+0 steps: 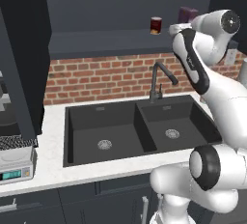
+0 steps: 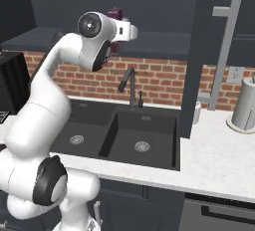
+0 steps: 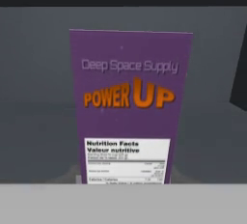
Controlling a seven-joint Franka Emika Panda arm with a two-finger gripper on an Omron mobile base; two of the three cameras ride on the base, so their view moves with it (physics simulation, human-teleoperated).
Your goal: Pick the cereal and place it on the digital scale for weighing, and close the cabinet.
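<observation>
The cereal point(image 3: 129, 92) is a purple box, upright and close in front of the hand, with its nutrition panel low on the face. It also shows on the open cabinet's shelf point(image 1: 106, 42) as the cereal point(image 1: 187, 13) and the cereal point(image 2: 115, 14), just behind the white hand. My gripper point(image 3: 126, 178) is shut on the cereal's lower part, with faint fingertips at either side of the box. The cabinet door point(image 2: 198, 51) stands open with its silver bar handle point(image 2: 224, 51). The digital scale point(image 1: 15, 164) sits on the counter at far left, teal display facing front.
A dark red can point(image 1: 155, 25) stands on the shelf just left of the cereal. Below are the black double sink point(image 1: 135, 131) and faucet point(image 1: 159, 80). The other open cabinet door point(image 1: 21, 59) hangs above the scale. A paper towel roll point(image 2: 246, 105) stands at the right.
</observation>
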